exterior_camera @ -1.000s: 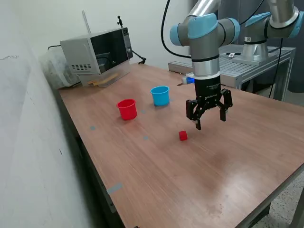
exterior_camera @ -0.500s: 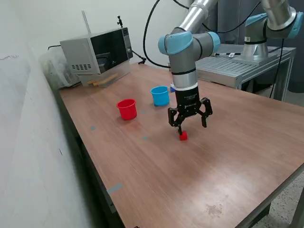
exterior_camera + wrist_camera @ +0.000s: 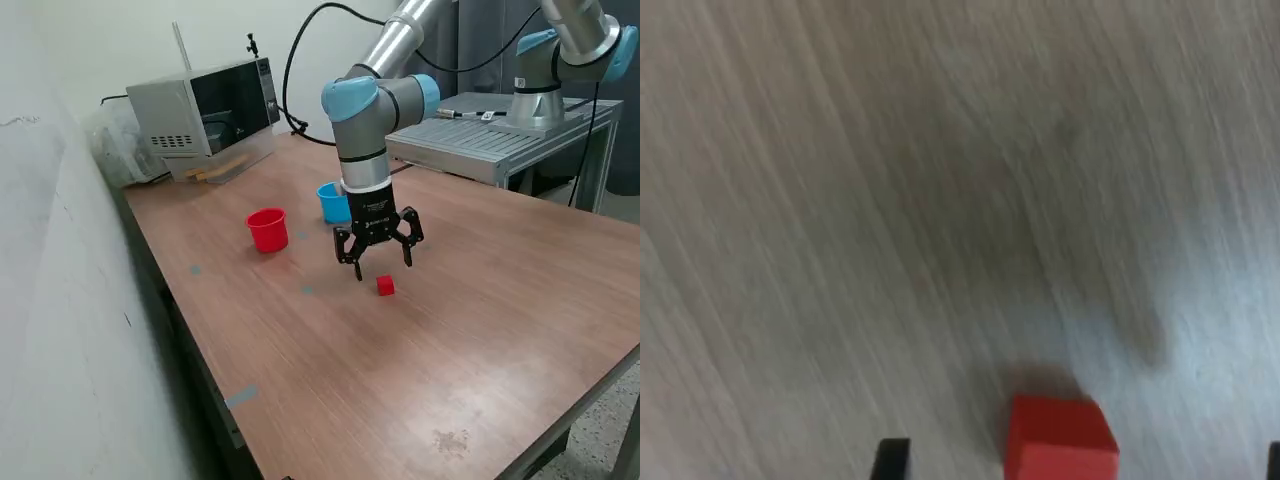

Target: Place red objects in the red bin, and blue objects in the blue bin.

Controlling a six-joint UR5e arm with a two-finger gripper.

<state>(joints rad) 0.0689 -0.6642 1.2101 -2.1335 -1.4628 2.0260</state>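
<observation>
Arm partly hides the blue bin; the wrist view is blurred, its red cube cut off. The cube lies flat on the table, no long axis. Gripper hangs spread and empty just above. Red bin stands apart, bare wood around.

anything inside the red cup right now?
Can't tell. The red cup stands upright, and only its inner wall shows; the bottom is hidden by the near rim. One red cube sits out on the table.
</observation>
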